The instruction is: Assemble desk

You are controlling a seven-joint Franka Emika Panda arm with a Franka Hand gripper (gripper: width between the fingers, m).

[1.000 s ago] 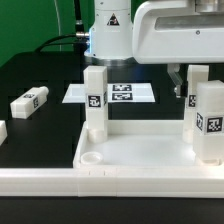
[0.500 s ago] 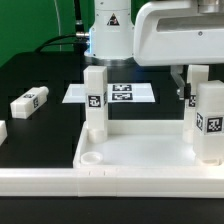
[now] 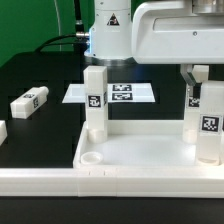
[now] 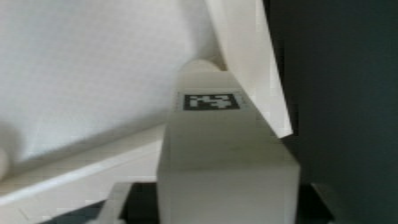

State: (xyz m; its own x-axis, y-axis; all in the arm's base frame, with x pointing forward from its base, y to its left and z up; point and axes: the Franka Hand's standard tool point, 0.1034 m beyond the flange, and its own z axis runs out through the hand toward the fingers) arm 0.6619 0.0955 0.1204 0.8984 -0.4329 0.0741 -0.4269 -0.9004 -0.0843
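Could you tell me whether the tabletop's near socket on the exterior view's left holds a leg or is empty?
Empty: the socket is a bare round recess in the tabletop, with nothing in it.

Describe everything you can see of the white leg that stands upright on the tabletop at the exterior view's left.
The leg is a tall white block with straight edges, and it looks like smooth matte plastic. A black-white square tag sits about halfway up the face toward the camera. The leg stands upright in the far corner of the tabletop, on the exterior view's left. Its foot sits in a socket. Nothing but the tabletop touches it.
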